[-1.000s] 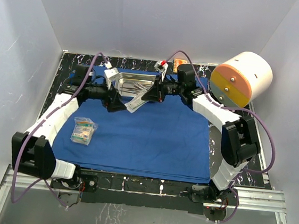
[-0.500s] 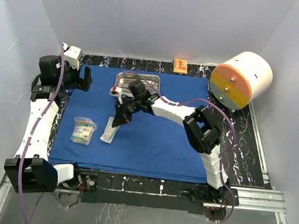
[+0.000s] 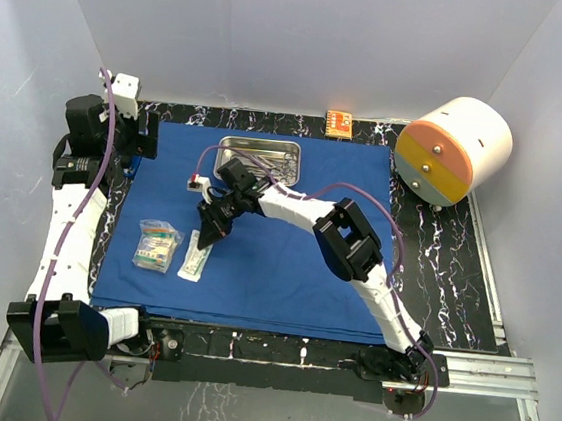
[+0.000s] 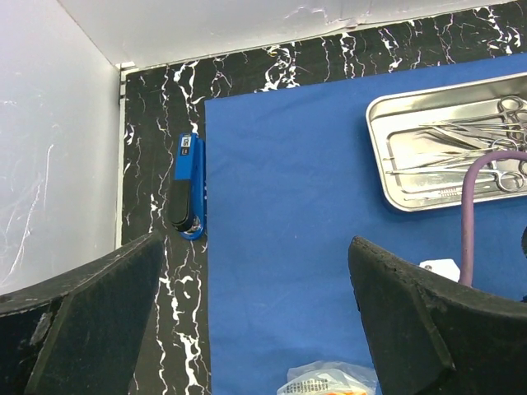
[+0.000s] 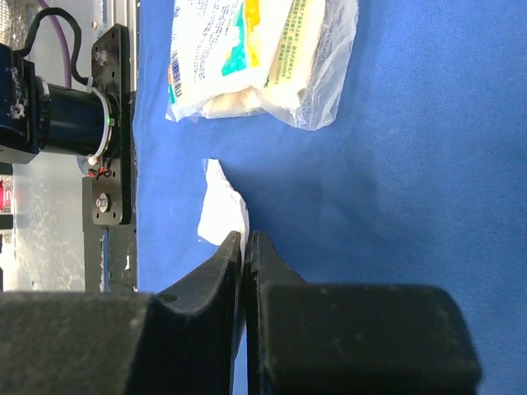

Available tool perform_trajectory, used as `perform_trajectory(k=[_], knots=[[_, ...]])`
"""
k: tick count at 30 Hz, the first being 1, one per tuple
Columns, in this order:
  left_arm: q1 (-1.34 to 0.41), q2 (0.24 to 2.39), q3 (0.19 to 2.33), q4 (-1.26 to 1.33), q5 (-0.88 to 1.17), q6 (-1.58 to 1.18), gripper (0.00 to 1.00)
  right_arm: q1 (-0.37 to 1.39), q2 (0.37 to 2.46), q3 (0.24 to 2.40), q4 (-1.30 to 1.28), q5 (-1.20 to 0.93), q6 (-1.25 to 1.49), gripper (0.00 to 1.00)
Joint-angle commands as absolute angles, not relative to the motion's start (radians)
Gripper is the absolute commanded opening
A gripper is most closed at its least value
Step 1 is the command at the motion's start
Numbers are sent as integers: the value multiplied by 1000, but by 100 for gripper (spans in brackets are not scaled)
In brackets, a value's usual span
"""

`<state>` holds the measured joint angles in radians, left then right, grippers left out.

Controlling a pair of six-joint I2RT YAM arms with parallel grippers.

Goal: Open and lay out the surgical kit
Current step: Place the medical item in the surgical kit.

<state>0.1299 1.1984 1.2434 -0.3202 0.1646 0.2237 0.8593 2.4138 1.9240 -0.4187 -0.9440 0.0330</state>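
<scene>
The surgical kit's royal-blue cloth (image 3: 295,272) lies spread over the table. Its steel tray (image 3: 229,146) stands at the back with slender steel instruments (image 4: 461,140) inside. A clear packet (image 3: 157,245) with orange and green contents lies on the cloth's left side. Just right of it is a thin white packet (image 3: 195,259), and my right gripper (image 3: 208,231) is shut on its upper end. In the right wrist view the gripper (image 5: 245,237) pinches the white packet (image 5: 222,206). My left gripper (image 3: 136,135) hovers open over the cloth's back left corner, nothing between its fingers (image 4: 428,321).
A big white-and-orange cylinder (image 3: 453,148) sits at the back right, a small orange box (image 3: 339,123) against the back wall. A blue tool (image 4: 186,185) lies on the black marbled table (image 4: 156,132) beside the cloth's left edge. White walls enclose three sides.
My left gripper has moved away from the tray, pulled back to the far left corner and opened wide. My right gripper carried the white packet from the tray forward and left, beside the clear packet.
</scene>
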Motion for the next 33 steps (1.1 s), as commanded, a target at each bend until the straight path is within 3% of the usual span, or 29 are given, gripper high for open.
perform_trajectory(k=[1,15,21,23,29,33], knots=[[135,1173,1262,-311,169,218,93,870,2441,1992,-448,-916,26,1],[135,1178,1237,-305,202,218,94,869,2546,2145,-497,-874,23,26],[135,1188,1234,-310,205,197,98,848,2526,2182,-506,-826,12,65],[135,1196,1243,-315,212,184,99,831,2507,2188,-506,-817,17,74],[135,1272,1302,-333,255,128,99,751,2388,2145,-508,-832,16,89],[134,1360,1331,-322,319,97,98,680,2271,2065,-515,-865,-12,91]])
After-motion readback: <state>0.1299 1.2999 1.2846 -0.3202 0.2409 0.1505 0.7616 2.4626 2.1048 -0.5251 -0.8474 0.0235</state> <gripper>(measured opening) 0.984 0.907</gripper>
